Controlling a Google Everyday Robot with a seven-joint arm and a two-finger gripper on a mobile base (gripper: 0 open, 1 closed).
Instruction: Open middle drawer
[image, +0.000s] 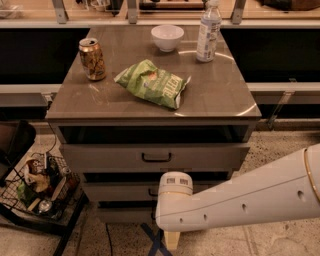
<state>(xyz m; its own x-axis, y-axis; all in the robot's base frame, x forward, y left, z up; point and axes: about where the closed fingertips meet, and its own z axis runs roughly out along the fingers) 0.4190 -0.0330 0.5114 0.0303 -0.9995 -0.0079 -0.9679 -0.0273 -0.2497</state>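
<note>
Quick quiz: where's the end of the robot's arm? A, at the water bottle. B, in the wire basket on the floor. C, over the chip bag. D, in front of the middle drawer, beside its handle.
D: the arm's end covers the right half of the middle drawer, next to its handle; the gripper pokes out beneath it, low before the drawers.

White arm (250, 200) fills the foreground, with a thin gold ring near its right end. The pale tan gripper (171, 240) pokes out beneath it, low in front of the cabinet. Up and left of the gripper, the middle drawer (115, 191) shows grey-brown with a small dark handle. Higher up there's the same grey-brown on the top drawer (100, 158), a green chip bag (152, 83), a gold-brown can (92, 60), a white bowl (167, 37) and a clear bottle (208, 32) with a white label. Blue tape (151, 241) crosses the speckled floor (280, 145) just left of the gripper.
</note>
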